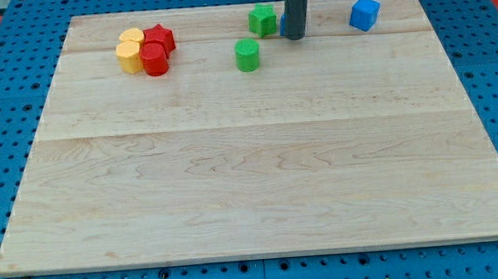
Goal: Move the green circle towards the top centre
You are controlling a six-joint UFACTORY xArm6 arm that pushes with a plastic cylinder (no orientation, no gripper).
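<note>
The green circle [247, 55] stands near the top of the wooden board [261, 191], a little left of centre. A green star-like block [263, 20] sits just above and to its right. My tip [294, 36] is down on the board to the right of both green blocks, a short gap from the circle. A sliver of a blue block [284, 22] shows behind the rod's left side.
A blue cube [364, 13] sits at the top right. At the top left is a tight cluster: two yellow blocks [129, 49], a red star [160, 37] and a red cylinder [155, 59]. Blue pegboard surrounds the board.
</note>
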